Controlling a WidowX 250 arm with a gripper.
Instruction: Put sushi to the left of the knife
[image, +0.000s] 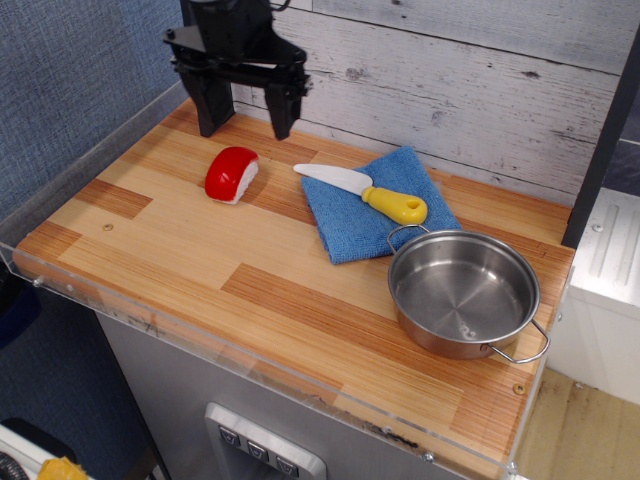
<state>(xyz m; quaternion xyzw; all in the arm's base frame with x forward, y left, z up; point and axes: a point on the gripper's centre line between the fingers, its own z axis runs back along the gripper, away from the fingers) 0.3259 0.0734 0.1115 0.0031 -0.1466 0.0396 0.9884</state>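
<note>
The sushi (232, 174), red top on a white base, lies on the wooden table to the left of the knife. The knife (362, 192), white blade and yellow handle, lies on a blue cloth (377, 203). My gripper (247, 128) is open and empty. It hangs above the table's back left, behind and above the sushi, apart from it.
A steel pan (464, 293) with two wire handles stands at the right front, touching the cloth's corner. A plank wall runs along the back. A clear acrylic rim (70, 170) edges the table's left and front.
</note>
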